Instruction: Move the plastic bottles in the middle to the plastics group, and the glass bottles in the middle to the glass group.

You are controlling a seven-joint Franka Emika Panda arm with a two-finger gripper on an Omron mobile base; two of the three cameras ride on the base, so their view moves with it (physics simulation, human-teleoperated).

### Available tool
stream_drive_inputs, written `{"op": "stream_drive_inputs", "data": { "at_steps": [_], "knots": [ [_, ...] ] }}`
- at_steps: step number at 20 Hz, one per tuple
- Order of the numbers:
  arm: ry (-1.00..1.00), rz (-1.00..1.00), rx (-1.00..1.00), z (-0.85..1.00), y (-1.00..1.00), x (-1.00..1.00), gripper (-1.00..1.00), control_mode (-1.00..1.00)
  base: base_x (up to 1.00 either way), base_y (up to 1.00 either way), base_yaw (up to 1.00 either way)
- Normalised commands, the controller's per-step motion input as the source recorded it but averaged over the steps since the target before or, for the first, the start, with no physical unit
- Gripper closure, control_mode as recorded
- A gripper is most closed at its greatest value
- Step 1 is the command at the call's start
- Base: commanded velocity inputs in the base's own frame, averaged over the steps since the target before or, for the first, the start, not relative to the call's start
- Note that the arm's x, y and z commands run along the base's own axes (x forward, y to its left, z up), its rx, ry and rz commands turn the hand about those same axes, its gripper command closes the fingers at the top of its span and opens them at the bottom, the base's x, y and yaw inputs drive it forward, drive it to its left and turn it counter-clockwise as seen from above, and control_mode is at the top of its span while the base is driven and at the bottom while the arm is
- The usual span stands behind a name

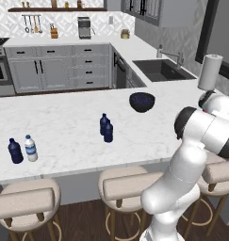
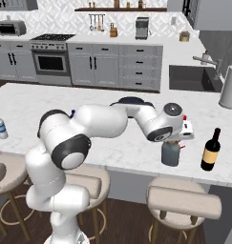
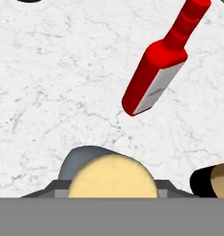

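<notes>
Counting bottles: two navy plastic bottles [image 1: 106, 128] are sitting mid-counter, with one more navy bottle [image 1: 15, 151] and one clear white-capped bottle [image 1: 30, 148] standing far left. The gripper [image 2: 173, 142] is clamping the single grey-blue glass bottle [image 2: 170, 153], standing on the counter beside one dark wine bottle [image 2: 211, 150] and one red bottle [image 3: 162, 69].

You find no readable text, brand, number or sign anywhere. The small clear bottle [image 1: 30, 148] on the bench [image 1: 64, 127] carries a blue label, the red bottle [image 3: 162, 69] a grey label panel, and the dark bottle [image 2: 211, 150] a tan label, but each is a plain patch of colour with no letters you could make out.
</notes>
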Motion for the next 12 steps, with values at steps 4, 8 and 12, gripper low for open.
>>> {"op": "stream_drive_inputs", "data": {
  "at_steps": [4,8,12],
  "knots": [
    [0.0,0.12,0.0,-0.23,-0.17,0.19,1.0,-1.0,0.0,0.0,0.0],
    [0.01,0.03,0.0,-0.34,-0.06,0.02,1.0,-1.0,0.0,0.0,0.0],
    [0.06,0.0,-0.02,-0.29,0.16,0.14,1.0,-1.0,0.0,0.0,0.0]
  ]
}}
